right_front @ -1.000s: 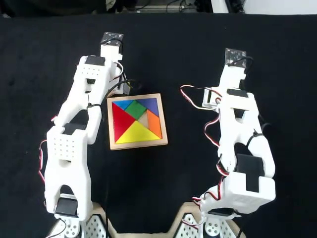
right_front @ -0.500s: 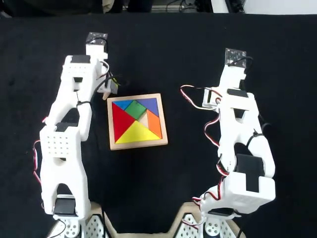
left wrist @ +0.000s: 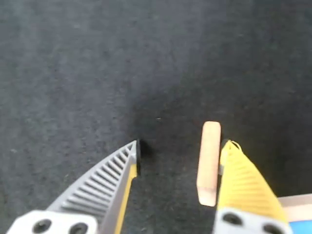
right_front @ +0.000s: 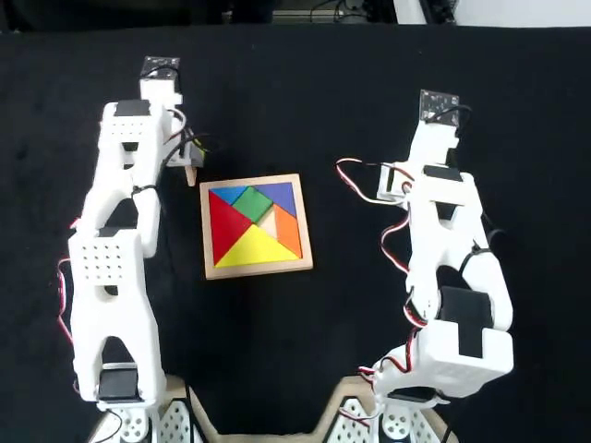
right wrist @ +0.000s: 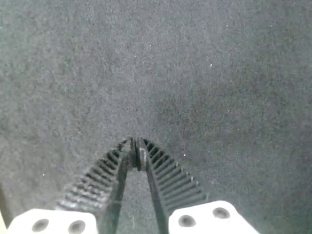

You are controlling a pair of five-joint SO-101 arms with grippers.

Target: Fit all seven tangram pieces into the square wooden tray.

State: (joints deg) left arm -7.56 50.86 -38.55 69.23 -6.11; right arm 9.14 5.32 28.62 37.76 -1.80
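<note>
The square wooden tray [right_front: 211,271] lies mid-table with red, blue, green, purple, orange and yellow pieces fitted in it, and one pale gap [right_front: 268,220] near the orange piece. A thin bare-wood piece [left wrist: 209,163], also seen as a small tan piece [right_front: 191,172] just off the tray's far-left corner, rests edge-on against the inside of my left gripper's yellow finger [left wrist: 243,180]. My left gripper [left wrist: 181,146] stands open, the piece touching one finger. My right gripper [right wrist: 135,147] is shut with nothing in it, over bare cloth to the right of the tray.
Black cloth covers the whole table. The left arm [right_front: 115,258] runs along the tray's left side and the right arm [right_front: 448,240] stands well to its right. A corner of the tray [left wrist: 298,204] sits beside the yellow finger.
The left arm has swung left, away from the tray's far-left corner, and the bare-wood piece went with its gripper. The right arm has not moved.
</note>
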